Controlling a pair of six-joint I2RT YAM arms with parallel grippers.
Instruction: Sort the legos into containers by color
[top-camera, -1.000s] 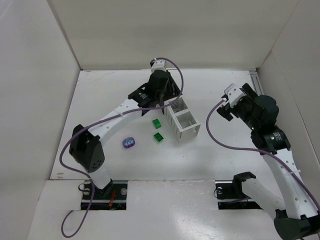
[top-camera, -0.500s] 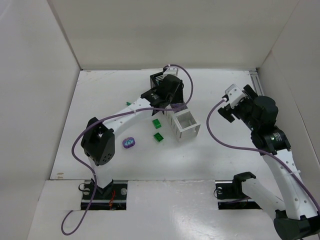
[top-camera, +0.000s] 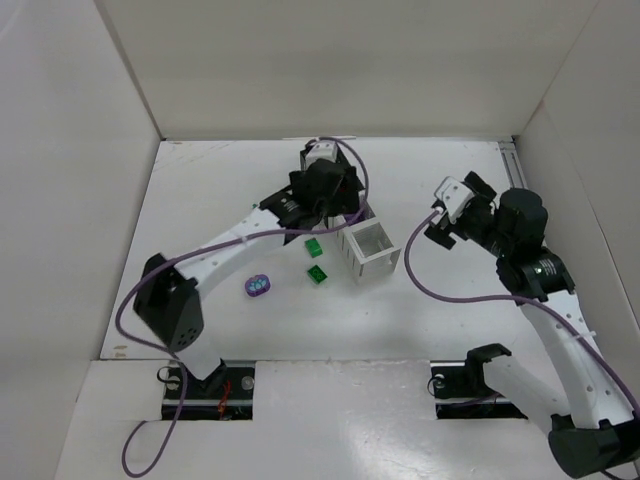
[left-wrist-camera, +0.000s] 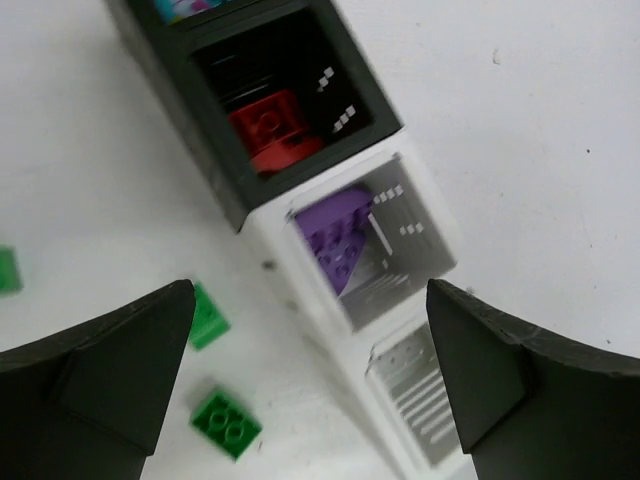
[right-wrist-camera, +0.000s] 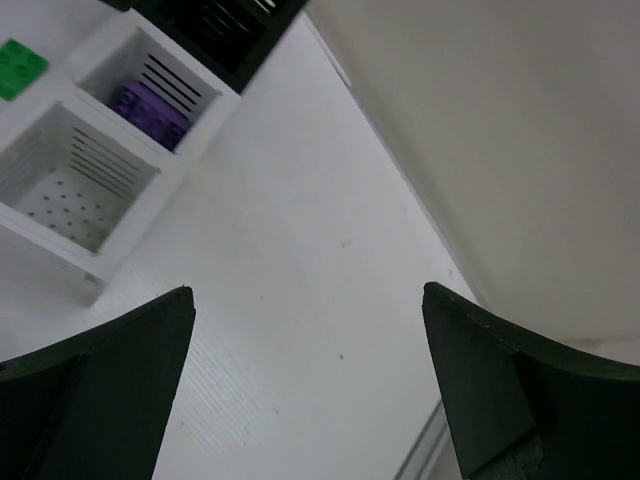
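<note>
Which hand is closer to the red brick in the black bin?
Left. The left hand hangs open right above the bin row that holds the red brick. The right hand is off to the row's right, apart from it.

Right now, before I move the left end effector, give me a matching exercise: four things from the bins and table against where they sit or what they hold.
Things:
1. small red studded plastic brick
2. small green studded plastic brick
3. inner white slatted square plastic bin
4. end white slatted square plastic bin

States:
A. empty
B. inside a black slatted plastic bin
C. loose on the white table
D. holds a purple studded plastic brick

Pairs: 1-B, 2-C, 3-D, 4-A.
</note>
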